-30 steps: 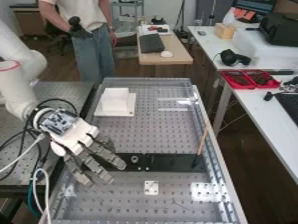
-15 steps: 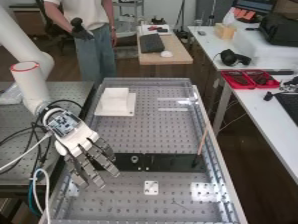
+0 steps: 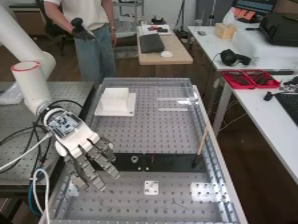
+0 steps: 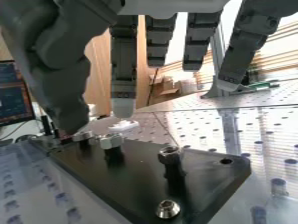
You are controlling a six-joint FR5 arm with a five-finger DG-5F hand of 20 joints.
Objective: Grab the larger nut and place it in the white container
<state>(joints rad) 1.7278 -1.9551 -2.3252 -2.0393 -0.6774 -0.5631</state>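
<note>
hand (image 3: 78, 138) nr blk plate (image 3: 171, 163)

Texts, labels, numbers, signs — none legible in either view.

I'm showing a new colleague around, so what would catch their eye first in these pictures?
Probably the robot's hand, its dark fingers extended over the left side of the perforated bench in the high view. Next, the black plate lying across that bench, with shiny metal nuts on it in the wrist view. Then the white box at the bench's far left and the red trays at right.
</note>
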